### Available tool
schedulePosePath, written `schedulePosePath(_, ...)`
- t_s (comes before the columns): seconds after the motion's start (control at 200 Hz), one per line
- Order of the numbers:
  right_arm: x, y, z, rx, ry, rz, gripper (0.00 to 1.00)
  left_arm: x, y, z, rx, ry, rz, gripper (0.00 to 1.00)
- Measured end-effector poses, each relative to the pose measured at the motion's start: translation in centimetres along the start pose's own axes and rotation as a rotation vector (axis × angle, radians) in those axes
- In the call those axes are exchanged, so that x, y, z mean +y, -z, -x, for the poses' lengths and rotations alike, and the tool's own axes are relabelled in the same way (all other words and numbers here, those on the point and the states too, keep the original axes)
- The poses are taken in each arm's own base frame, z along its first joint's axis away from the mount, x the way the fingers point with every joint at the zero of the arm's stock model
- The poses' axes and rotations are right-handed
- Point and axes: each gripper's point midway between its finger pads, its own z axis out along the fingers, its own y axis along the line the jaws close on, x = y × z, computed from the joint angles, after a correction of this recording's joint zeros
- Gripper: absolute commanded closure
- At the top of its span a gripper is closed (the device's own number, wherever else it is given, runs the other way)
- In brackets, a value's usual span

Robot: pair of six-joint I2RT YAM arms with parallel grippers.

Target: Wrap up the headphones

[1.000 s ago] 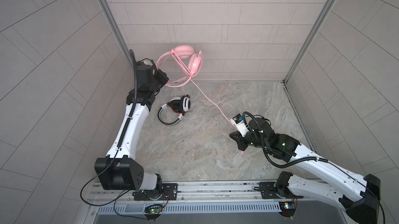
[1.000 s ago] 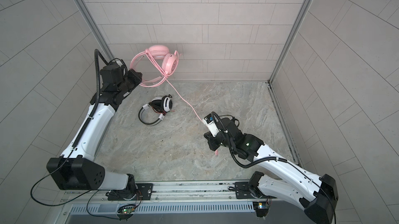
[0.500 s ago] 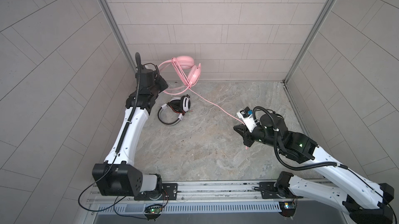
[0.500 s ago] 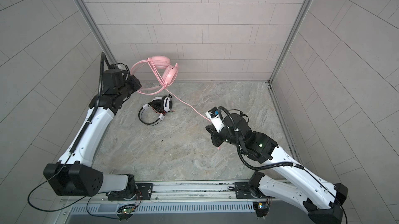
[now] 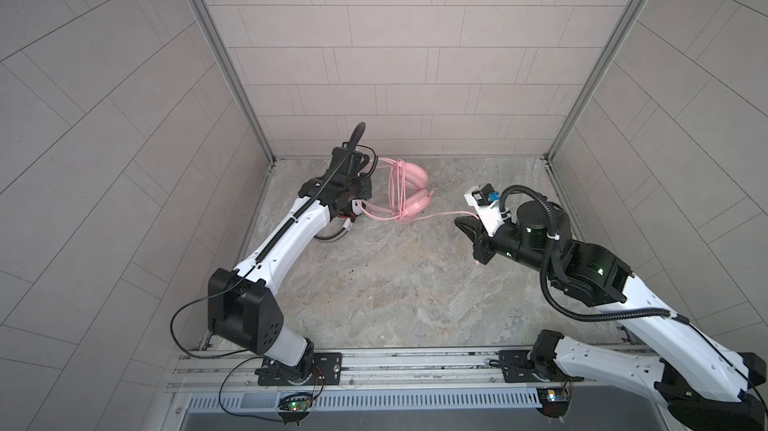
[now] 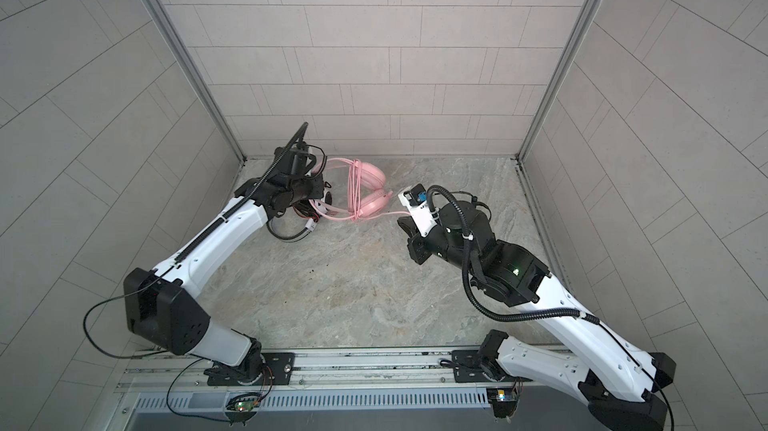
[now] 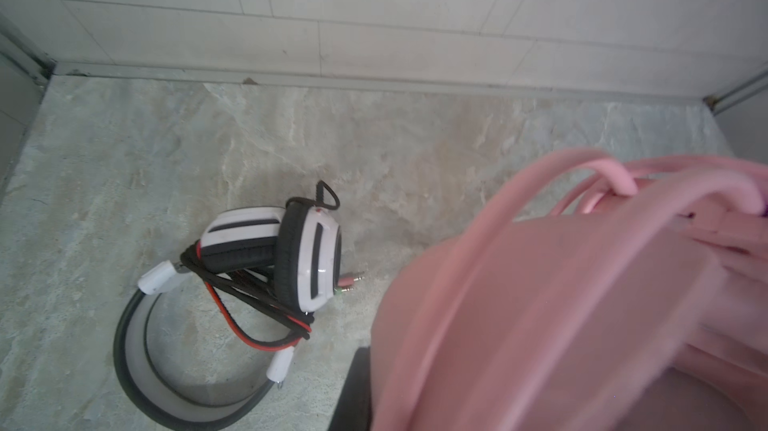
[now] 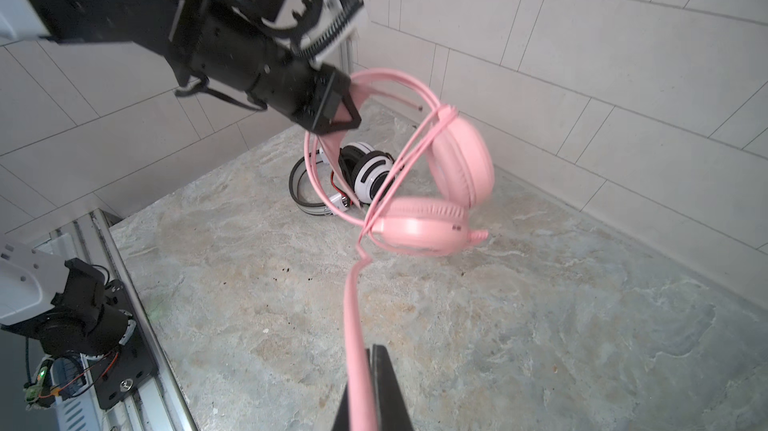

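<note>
Left gripper [image 8: 345,115] is clamped on the headband of the pink headset [image 5: 411,190] and holds it raised at about 12 o'clock of the table [image 5: 395,292] in both top views, cups on the 3 o'clock side. Right gripper [image 8: 374,387] is closed tight on the pink cord [image 8: 353,304] toward 2 o'clock, well apart from the cups. The cord runs nearly straight from the headset to it. Several turns of cord already cross the frame between headband and cups, so winding of this headset is judged well advanced. Remaining work: wind on and secure the span between headset and right gripper, plus a short end that appears to hang below the jaws, then set the headset down. White headset [image 7: 299,254] lies on the table at 10 o'clock, partly under the left arm in the top views. Its black-and-red cord [image 7: 249,304] is bundled round it, with the plugs [image 7: 351,279] beside a cup. It is judged finished.
</note>
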Motion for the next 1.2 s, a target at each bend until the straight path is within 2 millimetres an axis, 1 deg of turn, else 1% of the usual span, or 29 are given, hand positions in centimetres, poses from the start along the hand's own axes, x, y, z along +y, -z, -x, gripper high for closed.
schedulePosePath(0.095, -0.1, 0.2, 1.0, -0.015, 0.010, -0.006, 1.00, -1.9, -0.7, -1.7, 0.054, -0.085, -0.036, 1.00)
schedulePosePath(0.195, -0.2, 0.1, 1.3, -0.018, 0.018, -0.013, 1.00, -3.7, -0.5, -2.6, 0.079, -0.144, -0.090, 1.00)
schedulePosePath(0.31, -0.3, -0.1, 1.3, -0.013, 0.028, -0.021, 1.00, -5.4, -0.2, -3.3, 0.100, -0.181, -0.164, 1.00)
schedulePosePath(0.51, -0.8, -0.9, 0.9, 0.013, 0.064, -0.054, 1.00, -8.4, 0.7, -4.4, 0.142, -0.189, -0.325, 1.00)
schedulePosePath(0.626, -1.7, -1.5, 0.4, 0.047, 0.111, -0.102, 1.00, -10.3, 1.7, -5.1, 0.161, -0.206, -0.430, 1.00)
schedulePosePath(0.791, -3.2, -1.9, 0.4, 0.083, 0.172, -0.176, 1.00, -12.1, 3.5, -6.2, 0.181, -0.240, -0.546, 1.00)
schedulePosePath(1.041, -5.8, -2.8, 0.1, 0.139, 0.184, -0.249, 1.00, -14.1, 6.6, -6.8, 0.186, -0.267, -0.714, 1.00)
schedulePosePath(1.201, -8.0, -3.0, -0.3, 0.177, 0.146, -0.289, 1.00, -15.1, 7.8, -7.6, 0.218, -0.252, -0.811, 1.00)
